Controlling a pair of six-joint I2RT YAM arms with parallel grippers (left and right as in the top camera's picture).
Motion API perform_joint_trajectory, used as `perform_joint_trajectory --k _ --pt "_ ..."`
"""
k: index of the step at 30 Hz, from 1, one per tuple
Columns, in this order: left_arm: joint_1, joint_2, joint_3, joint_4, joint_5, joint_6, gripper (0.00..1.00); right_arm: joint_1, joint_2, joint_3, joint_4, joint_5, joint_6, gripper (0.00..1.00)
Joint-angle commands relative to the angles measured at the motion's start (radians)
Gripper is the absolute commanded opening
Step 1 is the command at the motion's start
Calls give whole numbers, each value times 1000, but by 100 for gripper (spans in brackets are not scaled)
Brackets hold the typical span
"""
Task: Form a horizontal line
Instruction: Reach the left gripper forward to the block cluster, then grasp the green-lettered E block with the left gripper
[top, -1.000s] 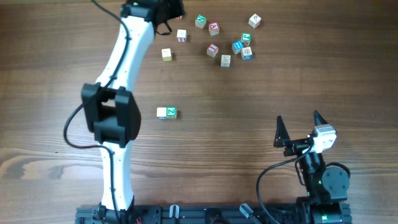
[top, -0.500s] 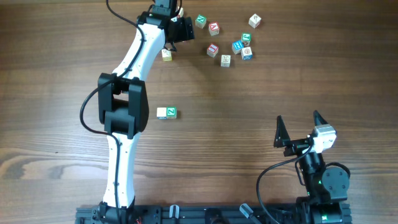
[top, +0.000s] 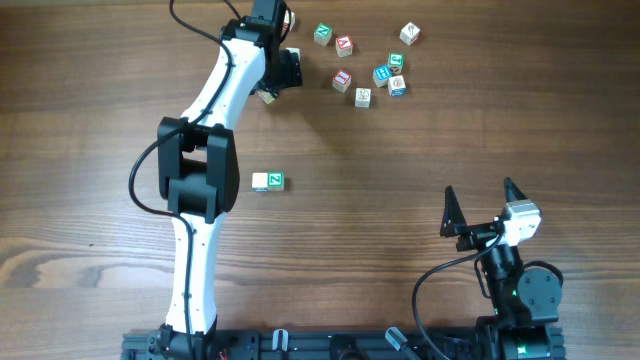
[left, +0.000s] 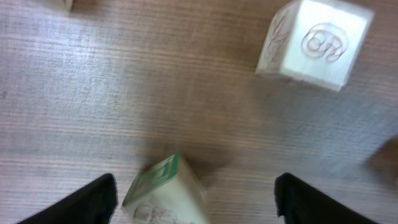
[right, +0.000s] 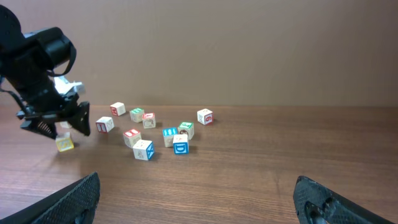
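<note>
From overhead we see the horizontal line (top: 267, 181) as just two cubes touching side to side, white then green, on the wooden table (top: 400, 150). Well beyond the line, the left gripper (top: 281, 74) hangs over a cream cube (top: 266, 96) that its black body half hides, so here we cannot read its fingers. The loose cubes (top: 365, 68) lie scattered beyond the line and to its right. The right gripper (top: 481, 205) sits well apart, nearer than the line and to its right, fingers spread around nothing. In the left wrist view the left gripper (left: 194, 186) has its fingers (left: 93, 200) released and wide apart. The cream cube (left: 163, 190), tilted and cut off by the bottom edge, lies between them close to one finger, and a blurred red-lettered cube (left: 314, 40) lies further off. In the right wrist view the right gripper (right: 196, 180) shows only dark tips at the lower corners, open, with the loose cubes (right: 155, 134) small in the distance
</note>
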Motion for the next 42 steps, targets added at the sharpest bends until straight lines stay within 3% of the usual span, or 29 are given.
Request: perform_joint_trajectory --k 1,4,11,17,19,21,25,26,31,35,42 --pt "5 13 -7 -53 -18 8 74 -4 -8 -1 6 -12 -10 100" --pt "5 13 -11 -48 -18 7 58 -4 -8 -1 6 -12 -9 99" --pt "5 13 -11 -10 -18 8 40 -4 -8 -1 6 -12 -10 100" --pt "5 13 -11 -12 -18 8 39 -4 -8 -1 6 -12 -9 100" --pt "5 13 -11 -12 -18 8 47 -4 -8 -1 6 -12 -10 100" --pt "5 13 -11 -11 -18 8 47 -4 -8 -1 6 -12 -9 100" --pt "4 13 -11 -14 -18 8 38 -4 -8 -1 6 -12 -10 100" --pt "4 13 -11 -21 -18 8 32 -4 -8 -1 6 -12 -9 100" --pt "5 -36 -10 -35 -18 8 27 -4 -8 -1 6 -12 -10 100" --pt "5 -162 -10 -138 -18 8 27 -4 -8 -1 6 -12 -9 100" --pt "3 -368 -10 -523 26 8 26 -4 -8 -1 6 -12 -9 100"
